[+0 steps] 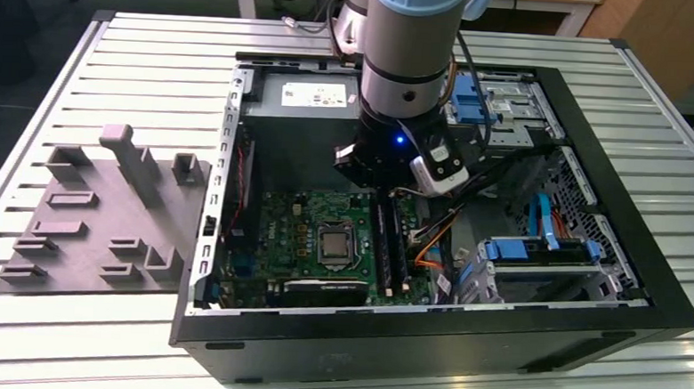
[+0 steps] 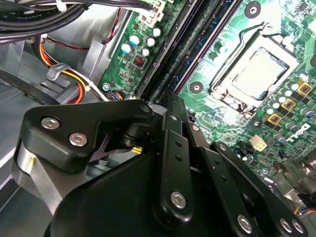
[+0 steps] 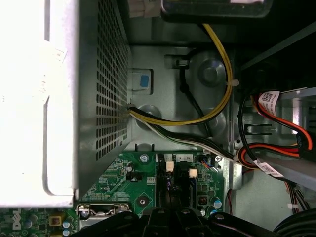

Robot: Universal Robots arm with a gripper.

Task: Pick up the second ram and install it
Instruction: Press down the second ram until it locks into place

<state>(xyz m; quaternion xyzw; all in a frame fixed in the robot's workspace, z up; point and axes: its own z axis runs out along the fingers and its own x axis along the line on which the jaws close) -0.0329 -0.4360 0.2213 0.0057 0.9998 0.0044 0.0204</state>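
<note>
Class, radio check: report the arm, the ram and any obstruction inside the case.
Gripper low over the memory slots, jaws drawn together on the slot line. Ram seated in slots, end-on beneath. Orange cables close beside.

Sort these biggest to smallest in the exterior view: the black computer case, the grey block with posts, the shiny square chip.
1. Black computer case
2. Grey block
3. Shiny square chip

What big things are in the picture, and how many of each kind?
Grey fixture block: 1
Black computer case: 1
Green motherboard: 1
Robot arm: 1
Total: 4
</note>
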